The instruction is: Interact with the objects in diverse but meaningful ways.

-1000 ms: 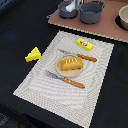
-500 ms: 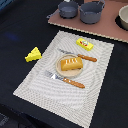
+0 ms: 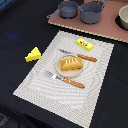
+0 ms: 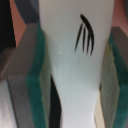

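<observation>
The gripper, seen only in the wrist view and out of the exterior view, has its two green-padded fingers pressed against either side of a white fish-like piece, holding it between them.

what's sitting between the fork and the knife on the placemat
The bread loaf on a small plate lies between the fork and the knife, as the exterior view shows.
</observation>
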